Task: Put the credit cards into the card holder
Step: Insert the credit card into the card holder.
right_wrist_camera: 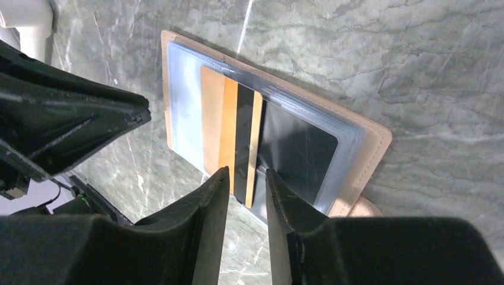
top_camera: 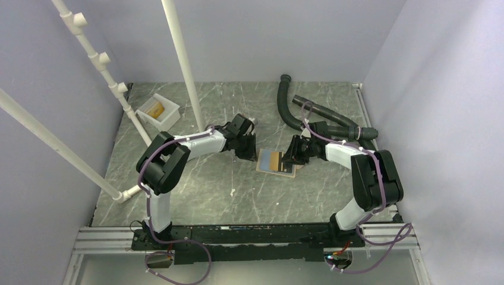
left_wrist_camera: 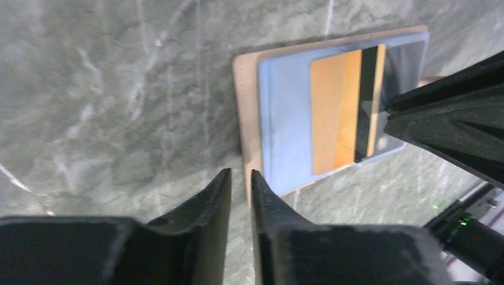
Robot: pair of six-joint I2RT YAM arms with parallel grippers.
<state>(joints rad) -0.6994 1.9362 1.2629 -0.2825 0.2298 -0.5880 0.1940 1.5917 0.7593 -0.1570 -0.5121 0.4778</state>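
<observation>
Your left claw (left_wrist_camera: 239, 172): slightly spread, empty.
Your right claw (right_wrist_camera: 245, 171): slightly spread over the golden card (right_wrist_camera: 214, 119)'s edge.
Card holder (left_wrist_camera: 285, 119): open on the surface (top_camera: 226, 190) between them.
Golden card: partly in its sleeve, beside a dark card (right_wrist_camera: 297, 148).

The left arm (top_camera: 196, 142) and the right arm (top_camera: 342, 153) share one build: smooth white shells between bulky black joint housings. A thin purple cable (top_camera: 140, 169) loops along each. The left pincer (left_wrist_camera: 241, 178) and the right pincer (right_wrist_camera: 245, 178) each have two matte black, wedge-shaped fingers with a faintly grainy finish.
</observation>
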